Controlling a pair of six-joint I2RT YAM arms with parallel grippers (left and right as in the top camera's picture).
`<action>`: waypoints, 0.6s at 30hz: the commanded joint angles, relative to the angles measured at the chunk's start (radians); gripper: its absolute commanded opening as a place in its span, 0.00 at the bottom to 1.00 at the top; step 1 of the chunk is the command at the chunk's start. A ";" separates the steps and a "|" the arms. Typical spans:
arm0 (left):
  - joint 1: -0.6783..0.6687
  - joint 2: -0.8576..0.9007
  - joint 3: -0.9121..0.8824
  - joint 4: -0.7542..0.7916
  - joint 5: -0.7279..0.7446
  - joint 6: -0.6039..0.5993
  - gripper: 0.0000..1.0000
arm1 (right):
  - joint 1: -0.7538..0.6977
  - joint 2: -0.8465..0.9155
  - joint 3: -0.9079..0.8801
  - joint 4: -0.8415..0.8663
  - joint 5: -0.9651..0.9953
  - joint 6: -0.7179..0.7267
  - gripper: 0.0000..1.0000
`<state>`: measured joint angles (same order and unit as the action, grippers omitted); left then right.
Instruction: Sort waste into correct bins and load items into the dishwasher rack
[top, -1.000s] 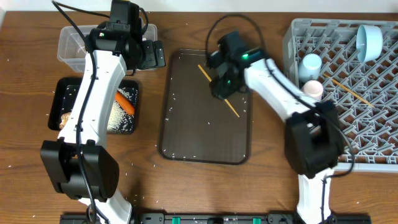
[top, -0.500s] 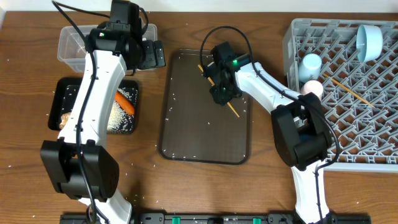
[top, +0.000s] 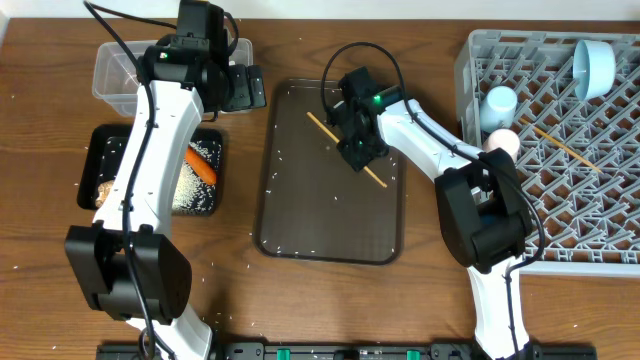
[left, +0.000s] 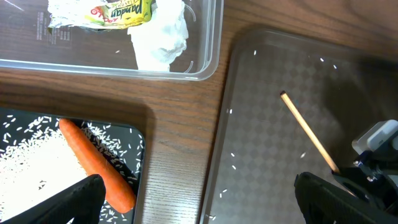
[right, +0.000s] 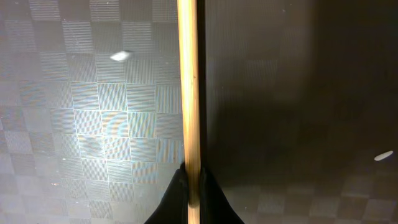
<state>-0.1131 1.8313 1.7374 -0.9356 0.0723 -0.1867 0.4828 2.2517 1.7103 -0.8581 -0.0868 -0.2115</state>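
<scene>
Chopstick (top: 322, 128) lies slanted over the brown tray (top: 300, 220), in the middle of the surface (top: 40, 300), well apart from the rack (top: 600, 210) on the right. The right gripper (top: 357, 150) has its jaws clenched on it near the middle; I cannot tell if the stick is lifted or touching the tray. The left gripper (left: 208, 199) hangs by the tub (left: 213, 43), jaws spread wide and holding nothing. I think the thin, smooth stick could turn or slip in the pinch on the way to the rack. A long end could bump the rack wall, or the stick could drop through a hole in the grid. The top view shows the rack and the other chopstick (top: 560, 143) in it, but the arm hides the pinch. The right wrist view shows the fingertips (right: 175, 204) tight on the stick, but no rack. Only the left wrist view shows the wrapper (left: 121, 11) and tissue (left: 163, 34) in the tub; the top view also shows the carrot (left: 96, 165) by the rice (left: 25, 162)
</scene>
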 joint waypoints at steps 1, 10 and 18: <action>0.004 0.003 -0.012 -0.003 -0.001 -0.010 0.98 | 0.008 0.054 0.000 -0.024 0.008 0.026 0.01; 0.004 0.003 -0.012 -0.003 -0.001 -0.010 0.98 | -0.011 0.032 0.189 -0.249 -0.035 0.069 0.01; 0.004 0.003 -0.012 -0.003 -0.001 -0.010 0.98 | -0.080 -0.028 0.452 -0.430 -0.063 0.132 0.01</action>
<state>-0.1131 1.8313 1.7374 -0.9352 0.0723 -0.1871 0.4450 2.2814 2.0979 -1.2659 -0.1352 -0.1268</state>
